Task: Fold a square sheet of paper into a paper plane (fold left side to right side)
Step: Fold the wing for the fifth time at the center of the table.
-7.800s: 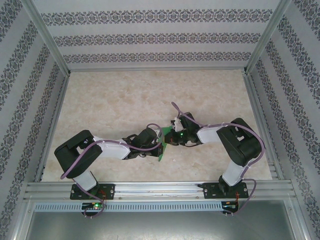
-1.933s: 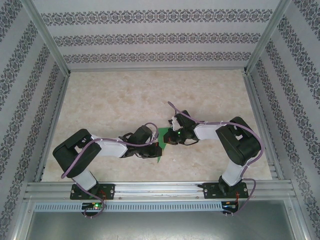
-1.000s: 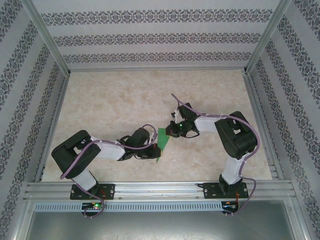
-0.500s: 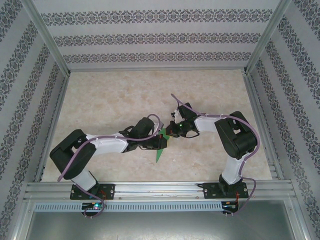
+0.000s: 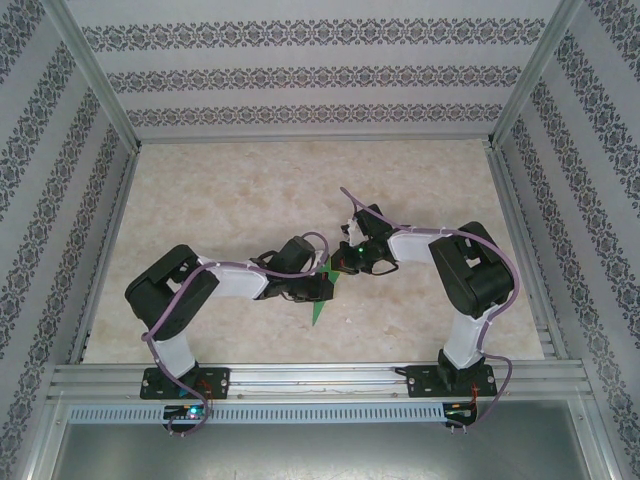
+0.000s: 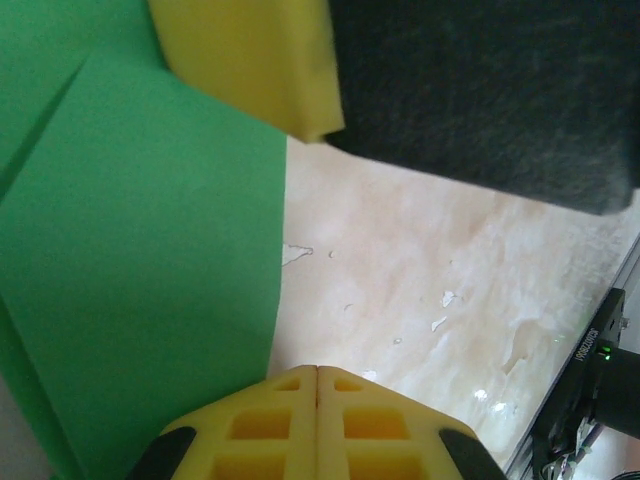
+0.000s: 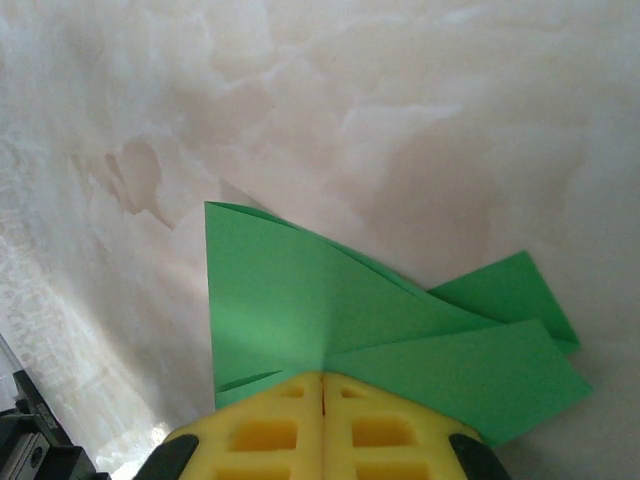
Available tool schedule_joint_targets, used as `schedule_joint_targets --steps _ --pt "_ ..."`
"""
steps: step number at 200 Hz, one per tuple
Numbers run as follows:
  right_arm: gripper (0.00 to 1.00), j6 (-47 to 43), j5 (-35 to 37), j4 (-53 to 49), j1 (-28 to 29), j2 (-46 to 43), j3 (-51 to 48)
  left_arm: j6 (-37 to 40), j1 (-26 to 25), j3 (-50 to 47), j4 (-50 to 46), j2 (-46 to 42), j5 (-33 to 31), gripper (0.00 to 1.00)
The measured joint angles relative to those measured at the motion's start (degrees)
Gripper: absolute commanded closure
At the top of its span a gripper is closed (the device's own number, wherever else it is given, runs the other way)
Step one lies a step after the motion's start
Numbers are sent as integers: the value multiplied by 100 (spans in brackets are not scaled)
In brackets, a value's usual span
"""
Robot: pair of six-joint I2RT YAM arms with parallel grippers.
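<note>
- Now the left gripper [image 5: 320, 288] is still beside the right gripper [image 5: 346, 262].
- Both are clenched shut, tips resting on the paper [image 5: 318, 311].
- Folded paper lies mid-table [image 5: 220, 200], more covered than before.

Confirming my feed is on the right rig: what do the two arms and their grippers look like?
The left arm and right arm share one build: black joint housings, white link shells, and a purple cable looping along each. The left gripper and right gripper are yellow plastic with square moulded pockets, on black mounts.
</note>
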Motion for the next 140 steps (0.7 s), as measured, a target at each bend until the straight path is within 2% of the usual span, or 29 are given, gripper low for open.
schedule_joint_targets --steps 140 --pt "100 -164 15 -262 0 79 173 46 22 -450 437 -149 22 98"
